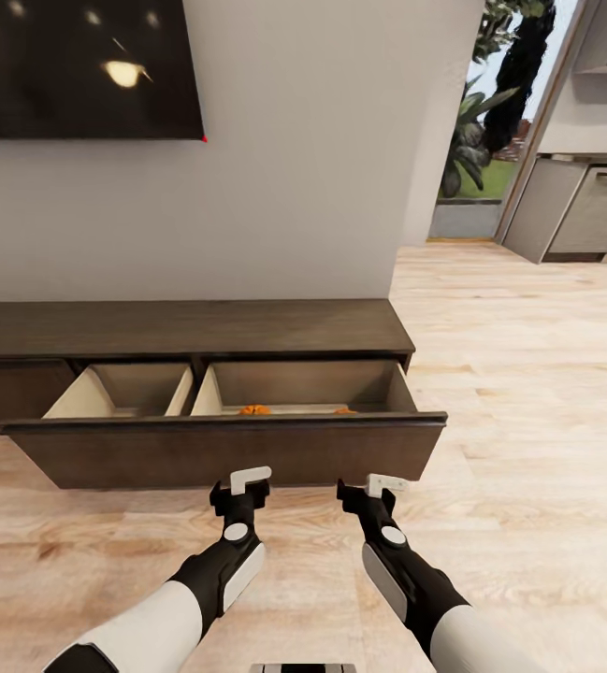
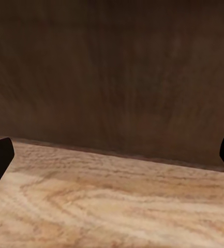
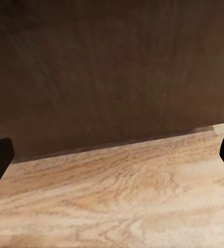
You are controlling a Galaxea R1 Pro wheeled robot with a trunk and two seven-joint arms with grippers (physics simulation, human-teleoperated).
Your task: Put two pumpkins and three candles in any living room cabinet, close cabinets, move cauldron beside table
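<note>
Both hands, the left hand (image 1: pixel 240 494) and the right hand (image 1: pixel 367 494), are spread wide and empty, just short of the low dark-brown wooden cabinet's drawer front (image 1: pixel 228 451). Orange pumpkin tops (image 1: pixel 254 409) peek from its right compartment. To close it well, press both hands squarely and evenly, so the wide front slides straight.

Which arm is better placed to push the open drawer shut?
Either, with a slight edge to the left. Both the left gripper and right gripper sit open and empty just in front of the drawer front of the cabinet, but the left one is nearer the middle of the front.
</note>
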